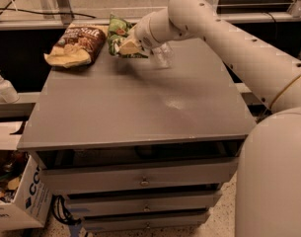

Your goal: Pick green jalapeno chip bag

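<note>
The green jalapeno chip bag [118, 33] is at the far left-centre of the grey table [140, 102], held a little above the top with a shadow under it. My gripper [129, 47] is at the end of the white arm reaching in from the right, and it is shut on the bag's lower right part. The larger brown "Sea Salt" chip bag [76, 44] lies flat to the left of it. A clear plastic bottle [163, 56] lies just under my wrist, partly hidden by it.
The table is a cabinet with drawers [140, 179] below its front edge. A pump bottle [4, 87] stands on a ledge at the left. A cardboard box [17, 201] sits on the floor at the lower left. My white body fills the right.
</note>
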Controlling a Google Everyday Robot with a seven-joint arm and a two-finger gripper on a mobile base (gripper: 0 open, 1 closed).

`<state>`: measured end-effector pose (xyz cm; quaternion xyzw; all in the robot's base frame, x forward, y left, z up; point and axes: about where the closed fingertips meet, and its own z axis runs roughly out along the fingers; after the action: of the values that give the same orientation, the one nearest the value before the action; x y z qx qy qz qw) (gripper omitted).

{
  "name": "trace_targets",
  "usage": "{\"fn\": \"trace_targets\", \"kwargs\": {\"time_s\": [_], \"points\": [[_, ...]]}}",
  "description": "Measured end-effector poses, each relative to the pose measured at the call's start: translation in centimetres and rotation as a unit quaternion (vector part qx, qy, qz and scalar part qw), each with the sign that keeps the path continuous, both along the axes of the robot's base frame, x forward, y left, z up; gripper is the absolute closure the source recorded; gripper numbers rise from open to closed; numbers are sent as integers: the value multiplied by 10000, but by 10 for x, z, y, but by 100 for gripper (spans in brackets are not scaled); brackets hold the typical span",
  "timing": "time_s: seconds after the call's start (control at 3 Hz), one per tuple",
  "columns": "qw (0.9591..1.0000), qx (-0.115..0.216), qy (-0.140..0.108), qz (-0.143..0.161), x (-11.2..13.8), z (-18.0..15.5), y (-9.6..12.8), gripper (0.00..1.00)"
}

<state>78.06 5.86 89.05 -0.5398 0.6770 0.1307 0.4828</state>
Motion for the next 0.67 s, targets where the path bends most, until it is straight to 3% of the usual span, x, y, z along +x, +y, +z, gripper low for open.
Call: {"fn": "trace_targets", "kwargs": {"time_s": [0.67], "points": [[9997, 164, -82, 129, 2, 14, 10, 100]]}}
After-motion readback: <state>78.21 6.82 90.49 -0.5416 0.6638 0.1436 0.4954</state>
